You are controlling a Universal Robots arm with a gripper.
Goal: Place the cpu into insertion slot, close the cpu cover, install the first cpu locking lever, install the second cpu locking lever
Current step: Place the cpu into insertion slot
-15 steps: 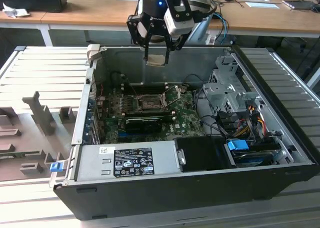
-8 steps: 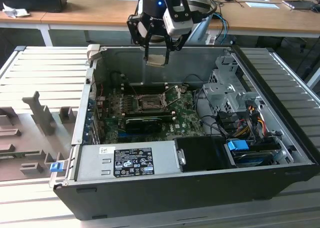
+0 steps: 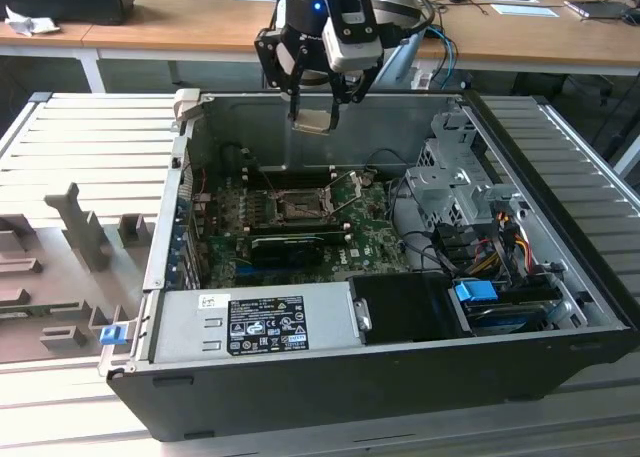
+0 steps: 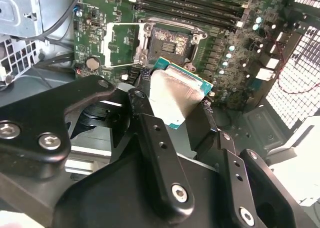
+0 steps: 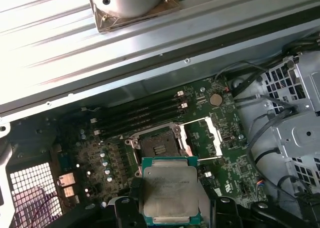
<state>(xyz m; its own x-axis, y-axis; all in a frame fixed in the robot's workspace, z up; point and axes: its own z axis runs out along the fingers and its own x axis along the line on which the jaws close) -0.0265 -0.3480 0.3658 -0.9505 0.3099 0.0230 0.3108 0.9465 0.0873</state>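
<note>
— Is the way down to the insertion slot free?
— From above, yes. The case lies lidless, and there is open air between the slot and the pincer gripping the cpu.
— And round the slot?
— The swung-open cpu cover stands on the drive-cage side. A long black card lies just beside the slot. Cables crowd the exterior view's right.
</note>
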